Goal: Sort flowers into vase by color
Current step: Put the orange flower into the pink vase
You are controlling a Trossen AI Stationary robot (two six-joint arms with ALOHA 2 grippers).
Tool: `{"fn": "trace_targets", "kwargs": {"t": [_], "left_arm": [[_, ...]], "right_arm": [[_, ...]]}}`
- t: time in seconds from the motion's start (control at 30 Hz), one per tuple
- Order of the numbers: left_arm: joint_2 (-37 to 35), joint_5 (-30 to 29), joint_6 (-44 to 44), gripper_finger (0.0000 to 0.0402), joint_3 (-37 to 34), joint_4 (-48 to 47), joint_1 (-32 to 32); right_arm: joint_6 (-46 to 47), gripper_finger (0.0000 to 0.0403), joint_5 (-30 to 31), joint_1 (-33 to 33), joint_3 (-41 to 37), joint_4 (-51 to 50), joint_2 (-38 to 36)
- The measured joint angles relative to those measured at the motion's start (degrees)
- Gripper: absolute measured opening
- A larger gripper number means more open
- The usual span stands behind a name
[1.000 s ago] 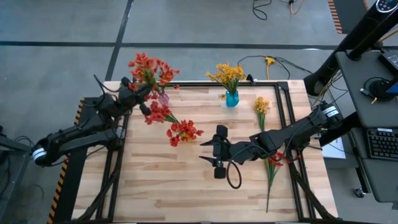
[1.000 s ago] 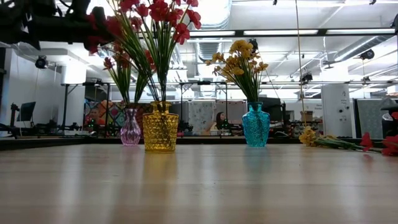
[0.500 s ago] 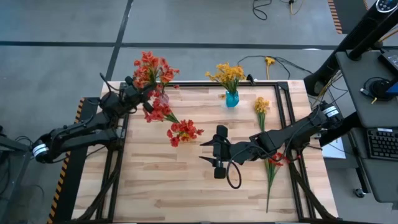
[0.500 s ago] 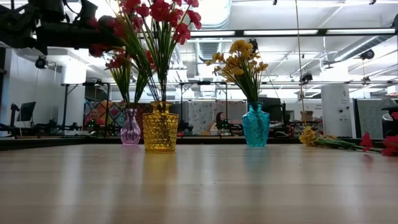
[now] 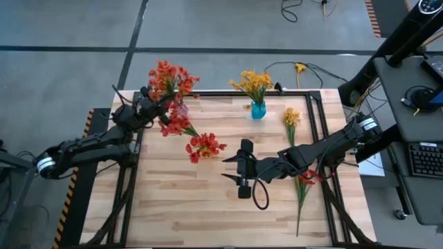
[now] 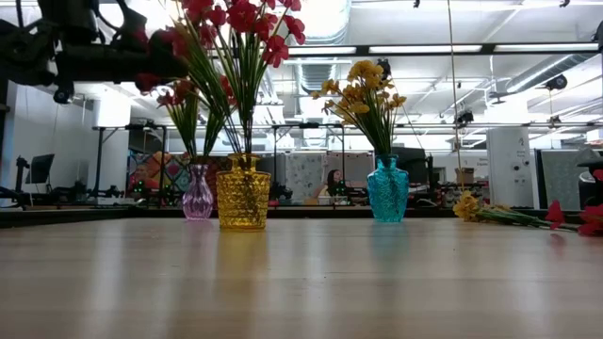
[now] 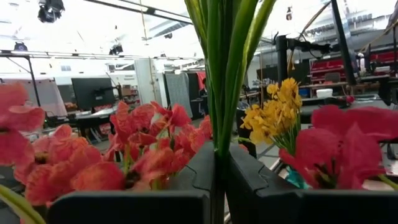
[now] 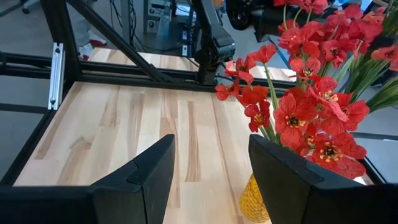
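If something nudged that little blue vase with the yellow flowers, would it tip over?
Probably fairly easily. The blue vase is small with a narrow neck, while the yellow flowers rise tall and lean sideways, so it looks top-heavy. Its wider belly may steady it somewhat.

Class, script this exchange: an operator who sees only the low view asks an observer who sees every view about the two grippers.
Operator: Is the left gripper gripping anything?
Observer: Yes. The left wrist view shows it shut on green flower stems.
Operator: I can't find the right gripper. Where is it?
Observer: In the high view it hangs open over the middle of the table.
Operator: What is it facing?
Observer: Its wrist view looks at the yellow vase.
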Motion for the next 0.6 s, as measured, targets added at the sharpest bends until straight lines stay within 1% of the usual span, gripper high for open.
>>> {"fn": "trace_targets", "kwargs": {"t": [0.3,0.6], "left_arm": [[4.6,0.6,-0.2,0.0001,0.0,6.8,0.8],[8.7,2.1,-0.3,0.0001,0.0,10.7,2.0]], "right_arm": [[-0.1,0.0199,0.0,0.0,-0.1,0.0,0.0],[0.0,0.0199,0.0,-0.3,-0.3,-0.1,0.0]]}}
